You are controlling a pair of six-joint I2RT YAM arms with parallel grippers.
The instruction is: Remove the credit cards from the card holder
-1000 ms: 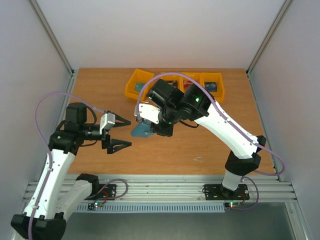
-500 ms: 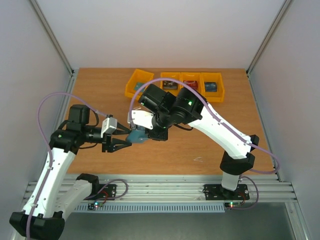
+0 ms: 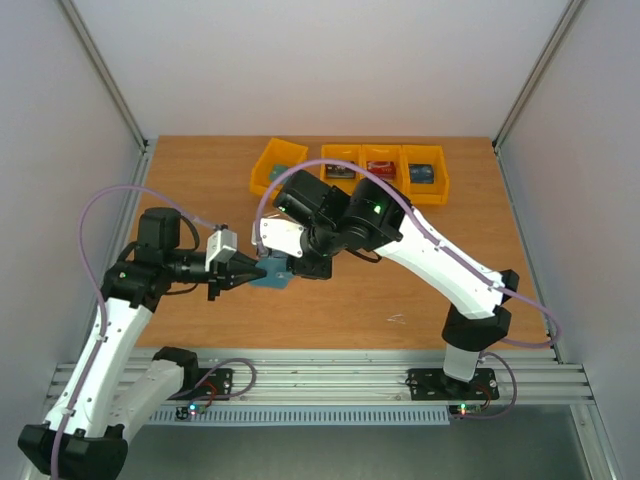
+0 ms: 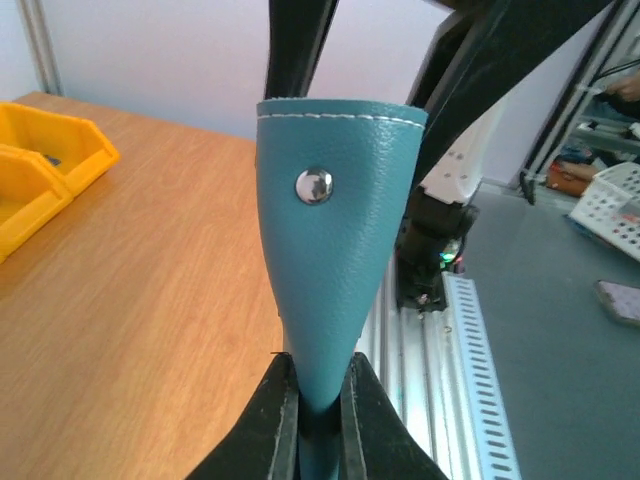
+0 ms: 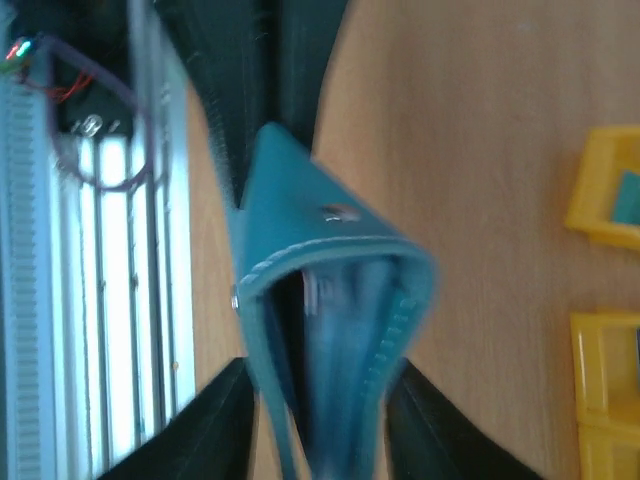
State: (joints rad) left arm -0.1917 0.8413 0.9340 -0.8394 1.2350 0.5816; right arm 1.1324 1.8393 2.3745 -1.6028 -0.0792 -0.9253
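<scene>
The teal card holder [image 3: 272,275] hangs in the air between both grippers, above the table's middle. My left gripper [image 3: 254,270] is shut on its narrow folded end [image 4: 322,370]; a snap stud [image 4: 314,185] faces the left wrist camera. In the right wrist view the card holder [image 5: 290,190] gapes open between the fingers of my right gripper [image 5: 318,368], which stand apart with wood showing on both sides. Its inside is blurred, so I cannot tell if a card is there. Credit cards lie in the bins: a dark one [image 3: 340,171], a red one [image 3: 380,168], a blue one [image 3: 422,174].
A row of yellow bins [image 3: 385,150] stands at the table's back, and one more yellow bin [image 3: 268,182] sits tilted to its left with something bluish inside. The bins show at the left edge [image 4: 40,160] of the left wrist view. The aluminium rail [image 3: 330,372] runs along the near edge.
My left gripper closed on the card holder's end. The right arm carried the holder left towards it, and its jaws have parted a little.
</scene>
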